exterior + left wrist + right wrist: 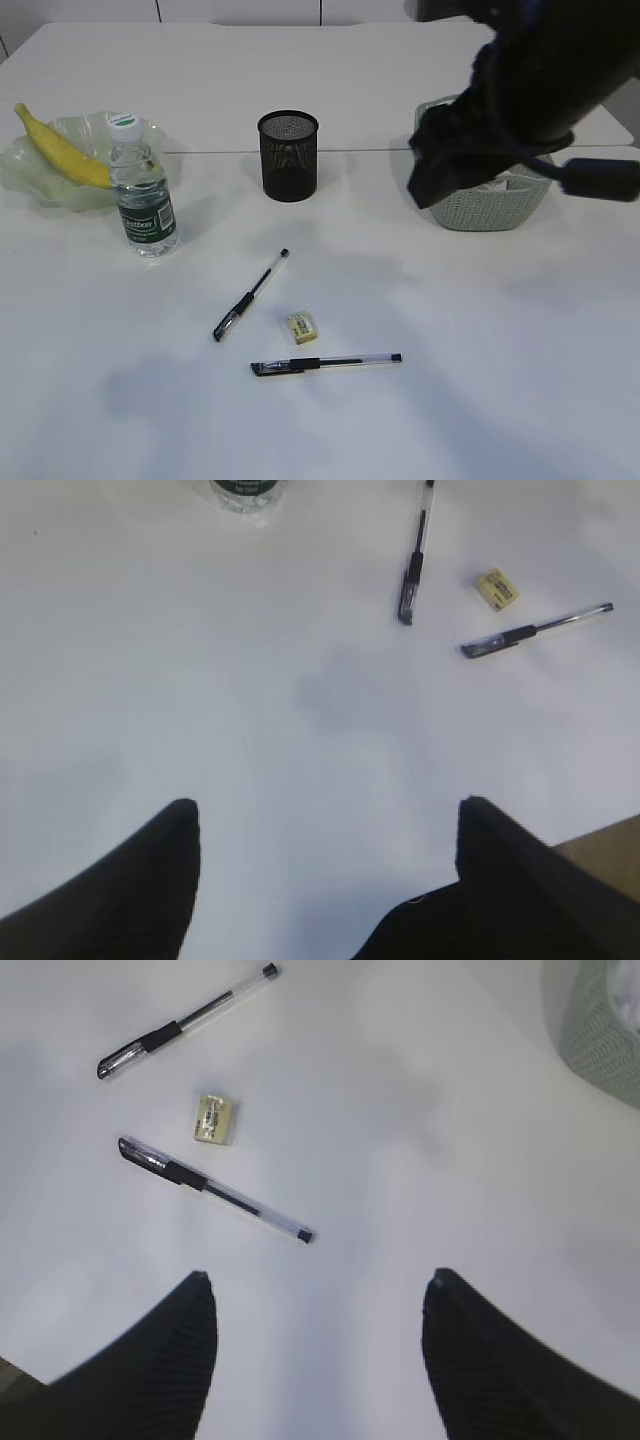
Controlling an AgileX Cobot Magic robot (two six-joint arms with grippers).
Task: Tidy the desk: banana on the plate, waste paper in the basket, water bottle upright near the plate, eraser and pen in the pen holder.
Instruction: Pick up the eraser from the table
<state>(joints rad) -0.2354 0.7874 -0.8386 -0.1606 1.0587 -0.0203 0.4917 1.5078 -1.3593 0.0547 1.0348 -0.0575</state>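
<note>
Wide shot first: the white bench (480, 330) carries everything, and the exterior view takes in the sage-green basket (490, 205) toward the far right edge, half hidden behind the dark right arm (540, 90), with something white inside. At the far left edge, the pale-green plate (30, 175) holds the banana (60, 150), the water bottle (142, 195) upright just beside it, and the black pen holder (288, 155) stands mid-bench. Nearer the front edge lie two pens (250, 295) (325, 363), the eraser (302, 326) between them. The wrist views show what the wide shot cannot: the left claw (325, 880) spread wide, gripping nothing, and the right claw (315, 1360) likewise parted and empty above bare bench.
</note>
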